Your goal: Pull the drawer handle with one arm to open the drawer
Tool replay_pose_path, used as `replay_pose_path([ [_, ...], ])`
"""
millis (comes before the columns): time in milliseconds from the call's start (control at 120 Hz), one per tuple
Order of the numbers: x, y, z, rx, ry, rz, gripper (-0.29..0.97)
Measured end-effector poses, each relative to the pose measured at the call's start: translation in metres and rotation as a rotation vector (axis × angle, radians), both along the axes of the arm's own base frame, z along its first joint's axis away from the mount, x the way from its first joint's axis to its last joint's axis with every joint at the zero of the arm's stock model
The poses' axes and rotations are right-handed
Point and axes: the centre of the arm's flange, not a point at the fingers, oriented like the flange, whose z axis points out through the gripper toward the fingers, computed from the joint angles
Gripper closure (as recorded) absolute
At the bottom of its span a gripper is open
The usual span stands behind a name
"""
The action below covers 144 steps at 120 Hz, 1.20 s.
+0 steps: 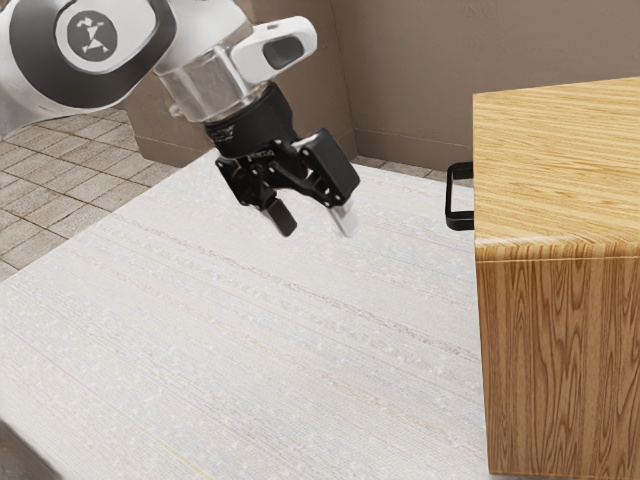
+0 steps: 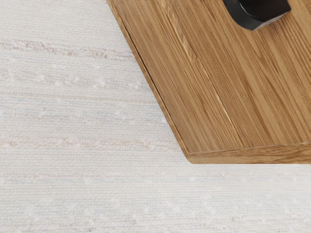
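Pincer: your black two-finger gripper [image 1: 316, 226] is hanging wide open, fingers [image 1: 282, 215] splayed and angling down toward the exterior view's right, and you're gripping nothing at all.
Under the pincer: it's hovering over the white, finely textured tabletop [image 1: 200, 330], tips above the surface and not touching it.
Arm: the white and grey arm [image 1: 90, 45] is coming in from the exterior view's upper left, with the hand tilting toward the cabinet.
Handle: the black loop-shaped drawer handle [image 1: 448, 198] is sticking out of the cabinet side that's facing your gripper, well apart from the fingertips, off to the exterior view's right and at about their height.
Wrist camera: you're looking at the same handle as a dark block [image 2: 257, 12] against the grained wood [image 2: 218, 87], with the pale tabletop [image 2: 73, 145] spreading beside the box's corner.
Cabinet: the light oak-grain wooden box [image 1: 560, 180] is standing on the table at the exterior view's right.
Drawer: you can't tell from here how far out it's sitting.
Room: beige floor tiles [image 1: 50, 180] and a brown wall [image 1: 450, 60] are showing behind the table.
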Motion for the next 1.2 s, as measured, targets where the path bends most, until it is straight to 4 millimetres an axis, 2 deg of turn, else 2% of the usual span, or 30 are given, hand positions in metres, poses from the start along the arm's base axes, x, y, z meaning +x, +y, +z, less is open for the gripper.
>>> replay_pose_path([
  [58, 0.007, -0.018, 0.000, -0.038, -0.047, -0.008, 0.00],
  [108, 0.011, -0.025, 0.004, -0.068, -0.087, -0.001, 0.00],
  [283, 0.024, -0.017, 0.016, -0.114, -0.177, 0.057, 0.00],
  [433, 0.043, -0.012, 0.006, -0.057, -0.199, 0.085, 0.00],
  [633, 0.061, -0.011, 0.003, 0.016, -0.215, 0.107, 0.00],
  [908, 0.070, -0.042, -0.023, 0.024, -0.172, 0.082, 0.00],
  [1200, 0.080, -0.029, -0.033, 0.025, -0.153, 0.124, 0.00],
])
